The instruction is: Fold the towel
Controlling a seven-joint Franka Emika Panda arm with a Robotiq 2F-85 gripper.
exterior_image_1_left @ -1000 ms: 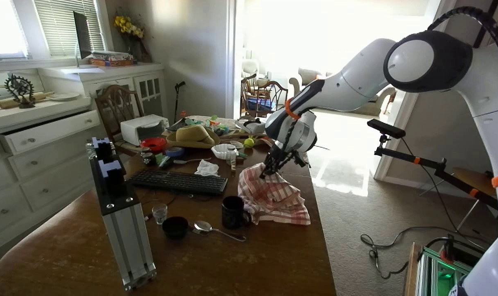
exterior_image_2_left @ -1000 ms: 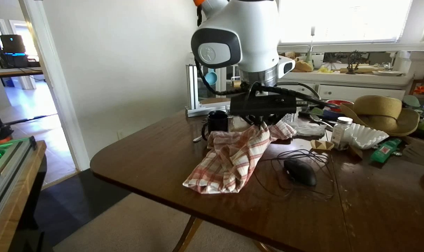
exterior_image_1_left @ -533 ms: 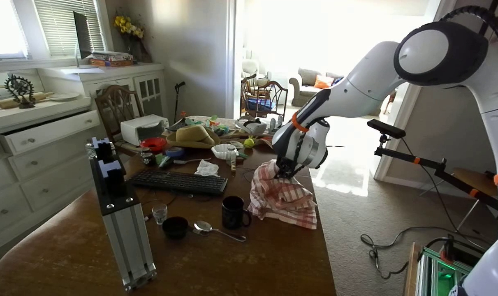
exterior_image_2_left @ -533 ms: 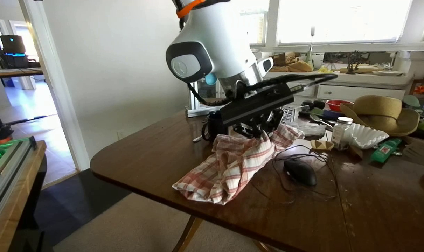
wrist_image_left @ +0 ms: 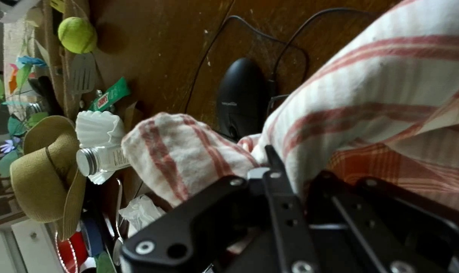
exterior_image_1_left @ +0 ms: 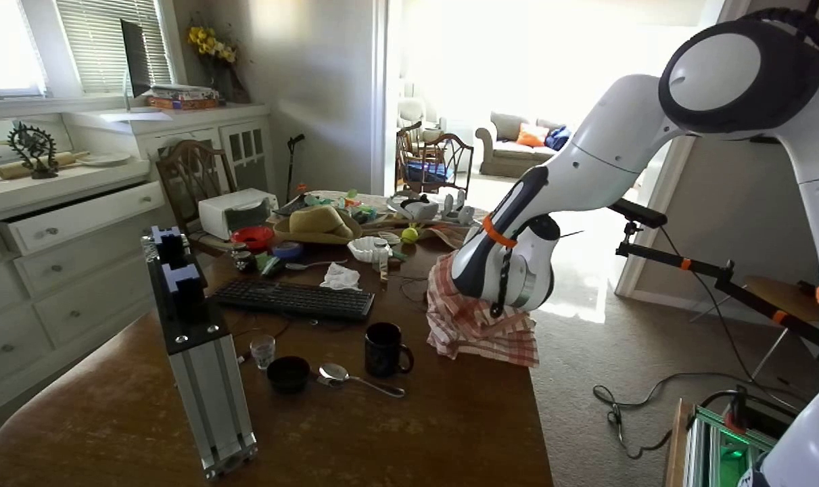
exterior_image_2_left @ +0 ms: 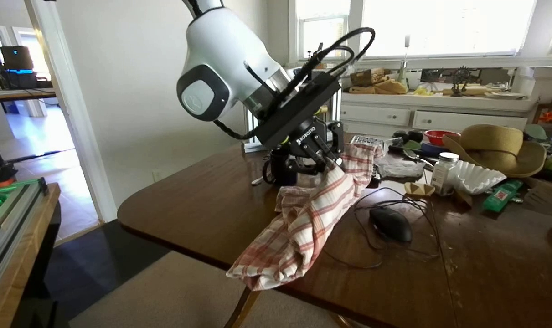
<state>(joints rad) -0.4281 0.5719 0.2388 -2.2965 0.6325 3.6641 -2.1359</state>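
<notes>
In an exterior view the gripper sits at the centre of the frame, ROBOTIQ in white capitals on its body; its jaws pinch a gathered fold of the red-checked dish towel. The towel slants toward the lower centre, its end overlapping the edge of the tabletop; whether it touches there I cannot tell. In an exterior view the arm's wrist hides the jaws and part of the towel, right of centre. Lower in that frame, left of centre, the black mug and black bowl are too dark inside to show any contents; a drinking glass stands just beside the bowl. In the wrist view the towel covers one end of the black computer mouse, whose lettering is too small to read, as is the print on the silver-lidded bottle and green packet at left.
</notes>
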